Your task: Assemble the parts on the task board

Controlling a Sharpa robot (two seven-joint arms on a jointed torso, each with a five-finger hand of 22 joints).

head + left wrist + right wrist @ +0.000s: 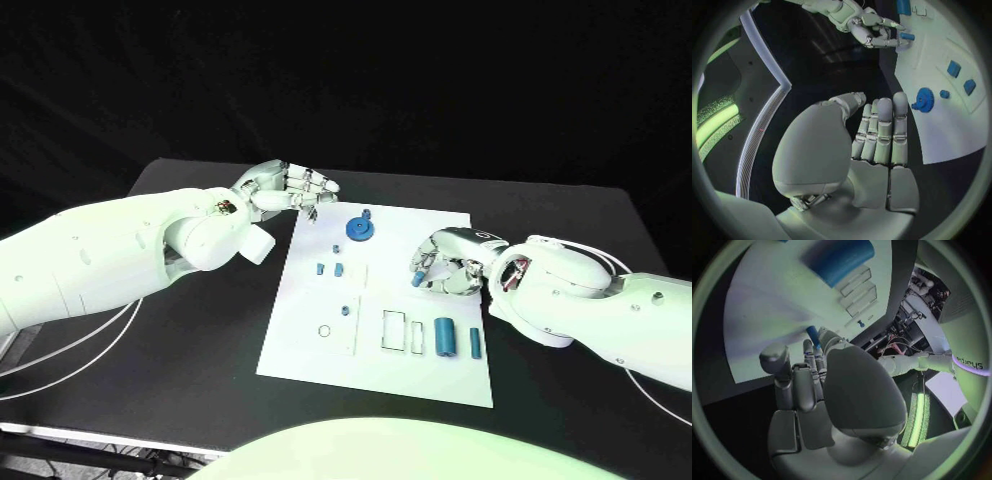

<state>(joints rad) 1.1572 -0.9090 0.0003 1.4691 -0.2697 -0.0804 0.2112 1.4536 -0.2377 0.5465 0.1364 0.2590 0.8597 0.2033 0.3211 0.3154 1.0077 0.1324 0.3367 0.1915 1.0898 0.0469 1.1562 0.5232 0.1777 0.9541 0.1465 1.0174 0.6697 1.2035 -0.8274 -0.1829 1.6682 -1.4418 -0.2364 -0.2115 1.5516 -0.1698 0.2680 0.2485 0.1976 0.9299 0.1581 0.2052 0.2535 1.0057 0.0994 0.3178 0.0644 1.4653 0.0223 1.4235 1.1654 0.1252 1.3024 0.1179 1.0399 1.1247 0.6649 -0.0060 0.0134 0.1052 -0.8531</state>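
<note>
Seeing R hand point(443, 262) pinching a blue peg point(420, 280) over the board point(325, 350); L hand point(289, 190) empty, fingers point(882, 130) together, by the gear point(359, 230).

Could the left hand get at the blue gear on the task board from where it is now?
Probably yes. The left hand hovers at the board's far left corner holding nothing, and the blue gear lies close by with bare task board around it. The right hand is farther along, holding a small blue part.
</note>
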